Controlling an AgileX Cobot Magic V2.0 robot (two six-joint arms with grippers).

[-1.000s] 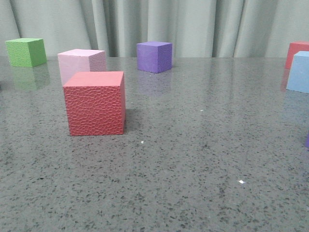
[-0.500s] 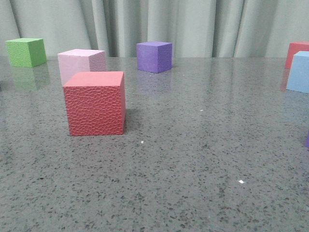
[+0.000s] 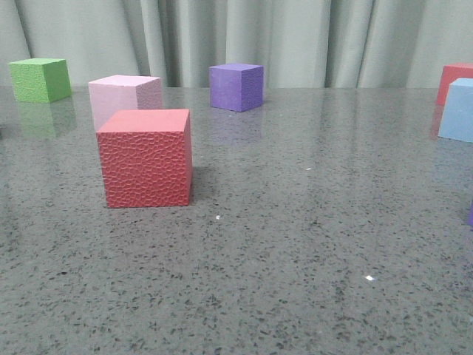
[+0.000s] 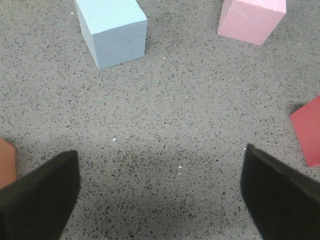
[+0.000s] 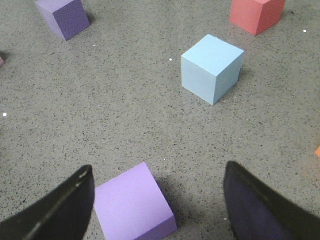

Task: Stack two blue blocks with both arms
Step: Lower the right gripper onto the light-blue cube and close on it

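One pale blue block [image 4: 112,31] lies on the table ahead of my left gripper [image 4: 160,170], which is open over bare table and well short of the block. The other blue block [image 5: 212,67] sits ahead of my right gripper [image 5: 159,172], apart from it, and also shows at the right edge of the front view as a blue block [image 3: 458,109]. The right gripper is open. A light purple cube [image 5: 132,207] lies on the table between its fingers, close to one of them. Neither gripper appears in the front view.
A red textured cube [image 3: 146,157] stands left of centre with a pink cube [image 3: 124,96] behind it. A green cube [image 3: 40,79] and a dark purple cube [image 3: 236,86] stand near the curtain. A red cube [image 5: 256,12] sits beyond the right-hand blue block.
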